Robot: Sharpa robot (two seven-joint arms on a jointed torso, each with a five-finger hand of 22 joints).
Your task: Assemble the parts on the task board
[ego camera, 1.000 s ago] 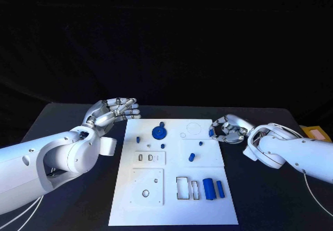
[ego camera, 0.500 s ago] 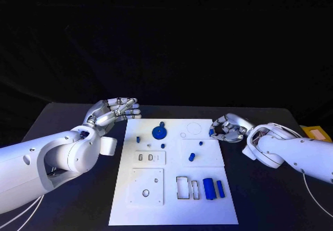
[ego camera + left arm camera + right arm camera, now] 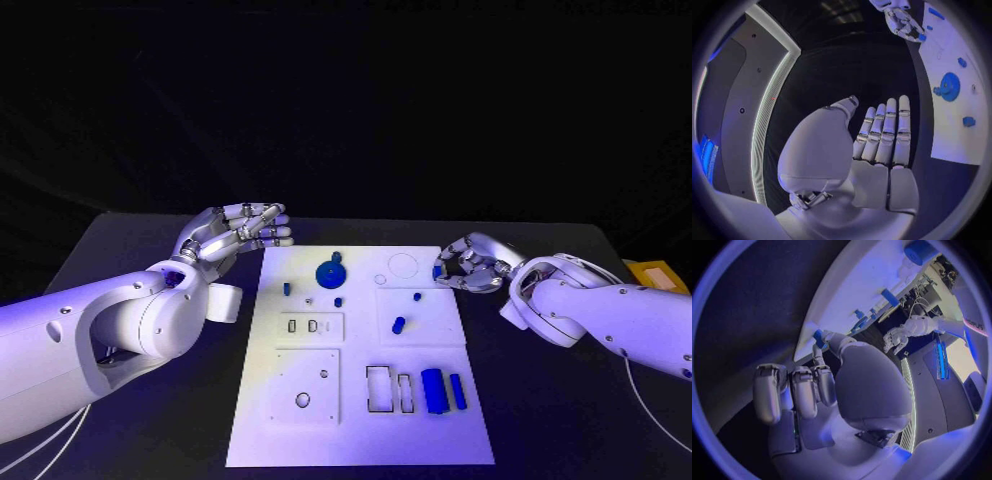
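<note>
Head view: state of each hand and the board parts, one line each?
left hand: holds nothing, fingers extended, beside the task board's far left corner.
right hand: pinches a small blue part at the board's right edge.
task board: flat on the table.
blue disc: on the board, far half.
two blue bars: lying side by side on the board, near right.

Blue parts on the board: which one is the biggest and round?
The blue disc near the board's far edge. It is wide and round; the other parts are small pegs or narrow bars.
</note>
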